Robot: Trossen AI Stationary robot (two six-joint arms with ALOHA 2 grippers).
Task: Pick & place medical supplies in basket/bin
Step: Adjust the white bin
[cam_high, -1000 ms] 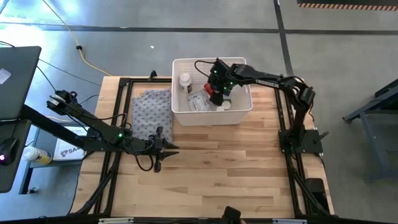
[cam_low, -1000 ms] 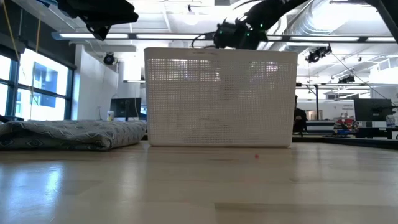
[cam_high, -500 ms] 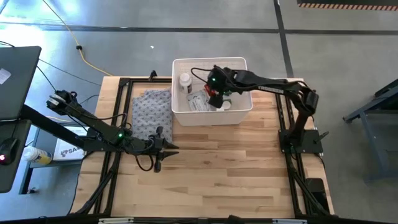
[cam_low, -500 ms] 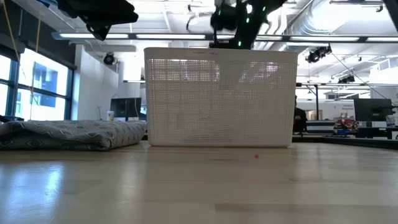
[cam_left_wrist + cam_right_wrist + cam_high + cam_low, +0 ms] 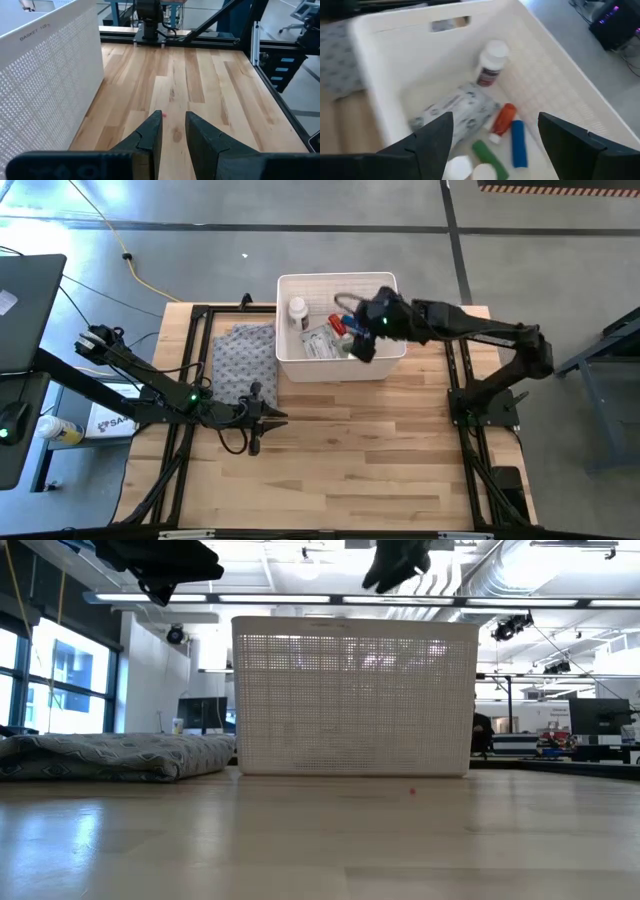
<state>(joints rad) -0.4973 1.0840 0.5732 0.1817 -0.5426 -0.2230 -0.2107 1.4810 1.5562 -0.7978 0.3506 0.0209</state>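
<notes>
The left tool (image 5: 253,442) hangs over the worktop (image 5: 350,450) with fingers a little apart, holding nothing. Beyond the grey cloth (image 5: 244,360), the white basket (image 5: 300,363) holds bottles, tubes and a packet (image 5: 455,107). Above it, the right tool (image 5: 362,348) is spread wide and empty.

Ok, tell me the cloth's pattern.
Grey with small dark repeating marks; the cloth shows best from the high view.

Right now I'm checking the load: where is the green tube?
The green tube lies on the floor of the white basket, between the blue block and a white cap, per the right wrist view.
</notes>
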